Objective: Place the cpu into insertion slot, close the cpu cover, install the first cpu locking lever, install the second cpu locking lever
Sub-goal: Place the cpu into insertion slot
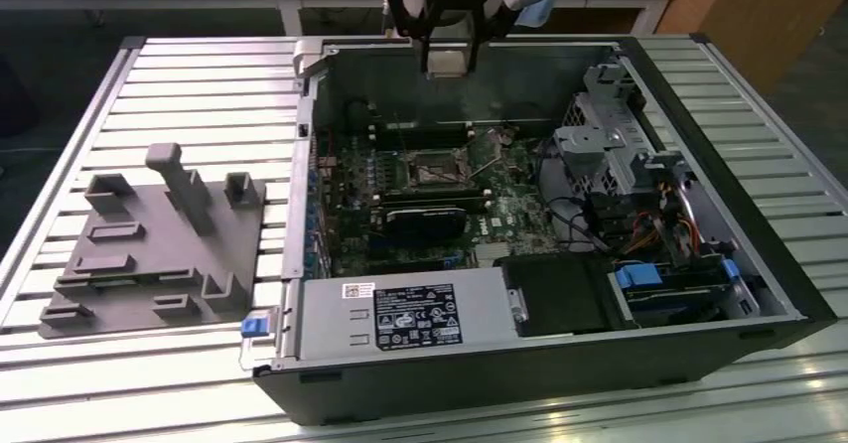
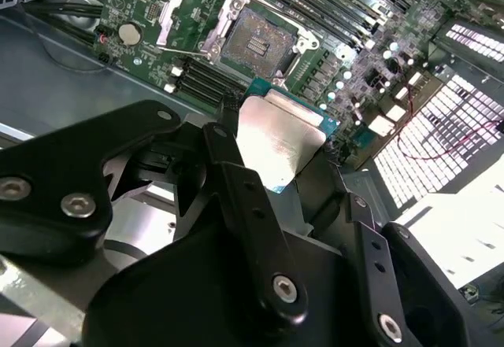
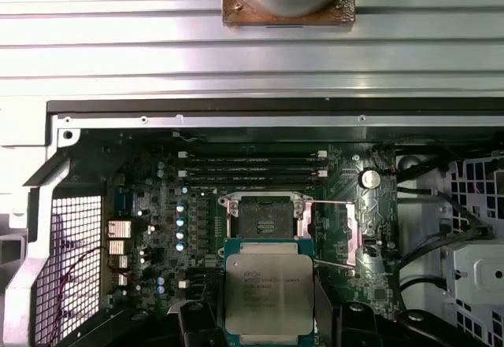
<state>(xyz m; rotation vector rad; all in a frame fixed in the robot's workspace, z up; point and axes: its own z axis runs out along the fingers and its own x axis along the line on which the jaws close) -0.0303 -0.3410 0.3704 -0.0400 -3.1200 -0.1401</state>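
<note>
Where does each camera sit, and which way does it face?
Exterior view: off the arm, high up, looking down into the open computer case; the gripper hangs over its far wall.
First wrist view: on the arm, facing straight down on the motherboard; fingers show.
Second wrist view: on the arm, looking aslant past black fingers.
Both wrist views share the held cpu and open socket.
</note>
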